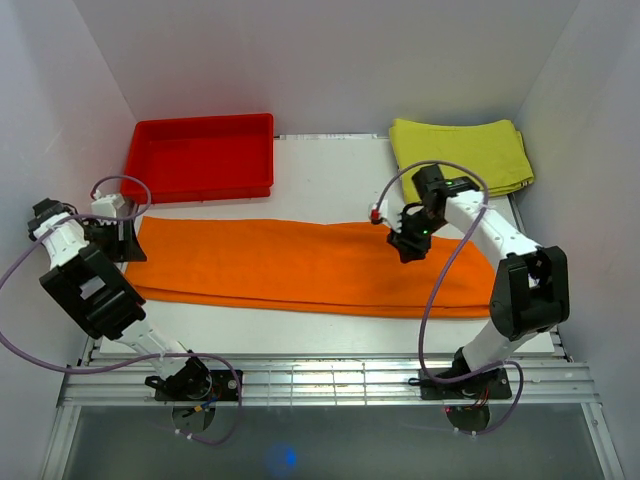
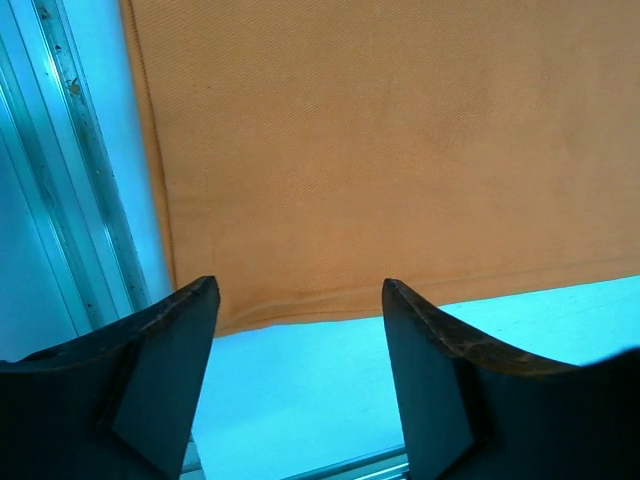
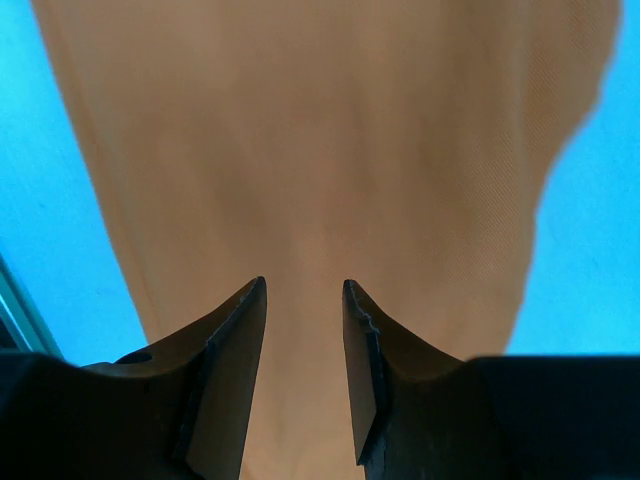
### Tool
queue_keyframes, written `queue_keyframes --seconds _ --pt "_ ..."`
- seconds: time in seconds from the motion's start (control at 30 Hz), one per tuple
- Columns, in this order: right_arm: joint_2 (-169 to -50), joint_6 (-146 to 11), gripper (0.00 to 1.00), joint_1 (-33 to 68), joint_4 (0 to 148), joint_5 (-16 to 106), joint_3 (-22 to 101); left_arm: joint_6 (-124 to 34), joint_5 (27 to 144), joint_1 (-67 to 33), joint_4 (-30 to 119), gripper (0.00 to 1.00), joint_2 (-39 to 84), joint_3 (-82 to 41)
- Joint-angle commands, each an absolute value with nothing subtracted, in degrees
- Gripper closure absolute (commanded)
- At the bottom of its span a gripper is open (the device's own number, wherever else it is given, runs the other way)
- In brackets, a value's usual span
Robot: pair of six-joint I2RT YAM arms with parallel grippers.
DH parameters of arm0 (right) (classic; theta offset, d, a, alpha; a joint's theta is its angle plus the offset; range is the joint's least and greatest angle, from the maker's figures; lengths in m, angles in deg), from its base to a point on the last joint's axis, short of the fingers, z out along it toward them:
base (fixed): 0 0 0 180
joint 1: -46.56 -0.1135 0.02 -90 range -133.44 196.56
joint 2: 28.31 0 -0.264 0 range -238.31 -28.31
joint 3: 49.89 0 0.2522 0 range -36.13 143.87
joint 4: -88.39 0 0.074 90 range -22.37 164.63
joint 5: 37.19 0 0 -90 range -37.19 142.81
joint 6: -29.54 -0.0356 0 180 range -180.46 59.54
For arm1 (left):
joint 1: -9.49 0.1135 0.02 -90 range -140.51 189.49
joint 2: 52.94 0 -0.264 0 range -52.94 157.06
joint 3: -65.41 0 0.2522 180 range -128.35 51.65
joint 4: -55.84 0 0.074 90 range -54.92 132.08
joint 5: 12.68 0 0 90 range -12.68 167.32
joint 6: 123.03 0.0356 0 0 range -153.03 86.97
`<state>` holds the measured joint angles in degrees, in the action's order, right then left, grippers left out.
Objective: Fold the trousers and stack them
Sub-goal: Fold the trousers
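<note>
The bright orange trousers (image 1: 300, 265) lie flat in a long band across the table, left to right. My left gripper (image 1: 122, 238) hangs open and empty over their left end; in the left wrist view (image 2: 300, 288) the trousers' hem (image 2: 400, 160) lies just beyond the fingertips, with bare table between the jaws. My right gripper (image 1: 404, 240) hovers above the right half of the trousers, open and empty; in the right wrist view (image 3: 304, 285) the orange cloth (image 3: 320, 140) fills the space past the jaws.
A red plastic tray (image 1: 200, 157) stands at the back left. A folded yellow-green cloth (image 1: 462, 153) lies at the back right. White walls close in on both sides. A metal rail (image 2: 85, 190) runs along the table's left edge.
</note>
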<state>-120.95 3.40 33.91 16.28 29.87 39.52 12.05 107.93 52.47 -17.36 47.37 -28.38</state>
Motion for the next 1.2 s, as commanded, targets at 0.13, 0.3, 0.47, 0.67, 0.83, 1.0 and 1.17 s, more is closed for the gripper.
queue_keyframes --seconds 0.13,0.3,0.47,0.67,0.83,1.0,1.17 --pt "-122.1 -7.3 0.59 17.1 24.0 28.0 37.3 3.3 107.2 52.9 -16.4 0.23 44.3 -24.6" --pt "-122.9 -12.4 0.62 9.8 29.1 29.4 35.7 -0.9 106.1 53.9 -17.6 0.33 43.2 -20.8" --pt "-121.9 -17.1 0.61 3.3 37.1 33.7 29.7 -4.5 105.3 55.4 -16.2 0.34 39.9 -16.6" --pt "-123.2 -20.7 0.57 1.6 40.0 35.7 26.6 -10.1 103.2 56.9 -13.8 0.33 40.0 -16.4" --pt "-122.3 -21.0 0.54 -0.1 42.0 38.3 22.8 -14.4 102.7 57.1 -12.1 0.30 40.1 -16.1" --pt "-122.7 -20.6 0.51 -0.2 43.6 40.3 19.5 3.8 104.8 57.1 -15.6 0.19 39.0 -20.1" --pt "-124.0 -19.5 0.58 0.0 44.3 42.8 16.7 29.7 103.7 57.1 -14.4 0.19 36.8 -22.3"
